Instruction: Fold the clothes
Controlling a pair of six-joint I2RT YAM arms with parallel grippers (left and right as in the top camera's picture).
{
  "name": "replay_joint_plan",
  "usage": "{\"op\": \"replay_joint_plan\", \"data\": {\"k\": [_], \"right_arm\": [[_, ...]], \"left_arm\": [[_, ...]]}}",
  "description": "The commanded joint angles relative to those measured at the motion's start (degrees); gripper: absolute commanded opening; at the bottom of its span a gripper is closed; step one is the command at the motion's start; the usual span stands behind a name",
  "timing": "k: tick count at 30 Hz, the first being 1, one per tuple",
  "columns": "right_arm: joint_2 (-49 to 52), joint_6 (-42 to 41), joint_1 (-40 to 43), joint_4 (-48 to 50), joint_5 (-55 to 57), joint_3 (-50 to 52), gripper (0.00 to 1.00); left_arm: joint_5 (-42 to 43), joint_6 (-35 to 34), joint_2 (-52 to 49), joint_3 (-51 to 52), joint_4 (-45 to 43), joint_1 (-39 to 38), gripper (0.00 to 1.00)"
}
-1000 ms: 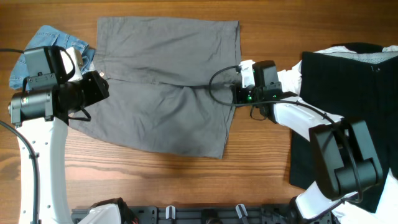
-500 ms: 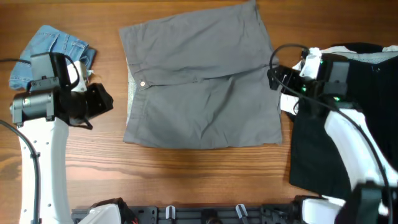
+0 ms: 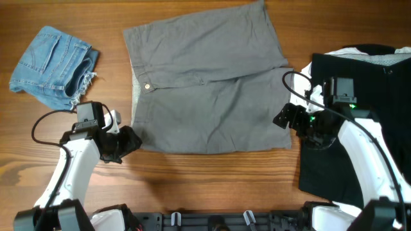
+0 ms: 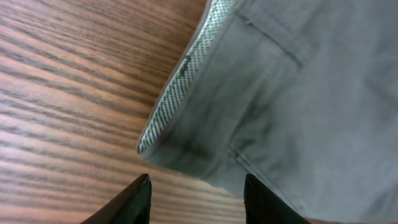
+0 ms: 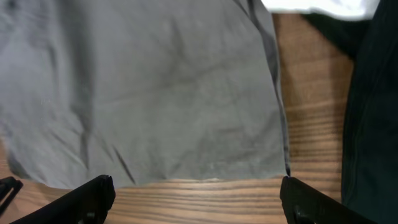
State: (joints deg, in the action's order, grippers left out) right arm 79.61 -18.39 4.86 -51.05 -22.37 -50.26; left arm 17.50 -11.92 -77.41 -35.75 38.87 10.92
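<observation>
Grey shorts (image 3: 205, 83) lie spread out flat on the wooden table, waistband with a button at the left. My left gripper (image 3: 131, 142) sits at their near left corner. In the left wrist view its jaws (image 4: 196, 202) stand open over bare wood, and the dotted waistband lining (image 4: 180, 93) lies just ahead. My right gripper (image 3: 282, 119) hovers by the near right corner. In the right wrist view it (image 5: 199, 199) is wide open above the table, with the shorts' hem (image 5: 205, 168) just beyond the fingertips. Neither gripper holds anything.
Folded blue denim shorts (image 3: 54, 64) lie at the far left. A black garment (image 3: 366, 90) with a white cloth (image 3: 321, 61) at its edge covers the right side, under my right arm; it also shows in the right wrist view (image 5: 376, 124).
The grey shorts stayed spread out and shifted right. The right gripper opened and let go. Both arms then moved back to the shorts' near corners.
</observation>
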Motion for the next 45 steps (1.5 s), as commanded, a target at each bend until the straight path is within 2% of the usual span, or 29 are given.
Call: {"op": "replay_joint_plan", "data": {"k": [1,4,7,10,14,15,16,17,18,19,20,22,25,30,33,37,42,43,45], "right_arm": [[4.5,-2.1,-0.1,-0.2,1.2,0.3,0.90],[9.6,-2.8,-0.1,-0.2,1.7,0.3,0.89],[12.3,-2.7,-0.1,0.4,1.8,1.1,0.89],[13.7,-5.8,0.0,2.7,1.8,3.7,0.89],[13.8,-8.2,0.3,7.2,1.8,9.5,0.79],[13.8,-8.6,0.3,8.6,1.7,10.7,0.72],[13.8,-8.4,0.2,10.8,0.9,11.4,0.57],[13.8,-8.5,0.2,12.5,0.9,11.6,0.36],[13.8,-8.5,0.2,13.4,0.5,11.6,0.22],[13.8,-8.5,0.2,13.4,0.4,11.3,0.10],[13.8,-7.5,0.3,13.1,0.5,10.9,0.04],[13.2,-3.8,0.3,9.3,0.5,7.8,0.04],[9.5,-2.6,0.3,-0.1,4.3,1.2,0.04],[-3.0,-2.2,0.2,-13.1,11.0,-13.4,0.04],[-9.3,-2.4,0.2,-17.6,13.7,-23.2,0.04],[-12.9,-2.9,0.2,-20.0,13.4,-29.4,0.04],[-15.0,-5.2,0.2,-17.4,11.9,-30.4,0.04],[-14.6,-5.6,0.2,-16.5,11.3,-30.4,0.04],[-13.7,-5.6,0.2,-16.8,10.4,-30.4,0.04]], "left_arm": [[1.1,-1.0,-3.2,1.9,-3.4,-0.2,0.42],[1.0,-1.0,-6.1,1.9,-6.0,-0.2,0.27],[0.7,-1.0,-7.2,1.9,-6.6,-0.2,0.04],[0.7,-3.0,-7.0,1.8,-6.1,-0.2,0.04],[0.7,-4.0,-6.9,0.8,-4.4,-0.2,0.04],[0.7,-4.0,-6.9,0.5,-3.9,-0.2,0.04],[0.7,-4.0,-6.9,0.4,-3.5,-0.2,0.04],[0.7,-4.0,-6.9,0.4,-3.5,-0.2,0.04],[0.7,-4.0,-6.9,0.4,-3.5,-0.2,0.04],[0.7,-4.0,-6.9,0.3,-3.5,-0.2,0.04],[0.7,-4.0,-6.9,0.1,-3.1,-0.2,0.04],[0.7,-4.0,-6.6,-2.4,0.2,-0.1,0.04],[0.0,-4.0,-4.2,-7.6,7.3,0.9,0.04],[-10.3,-3.3,2.3,-20.8,25.2,6.5,0.04],[-12.2,-2.1,6.5,-26.4,32.6,9.8,0.04],[-12.5,-1.4,10.8,-27.8,35.8,10.1,0.04],[-15.6,-0.5,14.2,-32.7,38.7,10.1,0.04],[-13.1,-0.5,14.5,-33.1,37.9,10.0,0.04],[-2.3,0.8,14.6,-33.1,37.4,9.0,0.04]]}}
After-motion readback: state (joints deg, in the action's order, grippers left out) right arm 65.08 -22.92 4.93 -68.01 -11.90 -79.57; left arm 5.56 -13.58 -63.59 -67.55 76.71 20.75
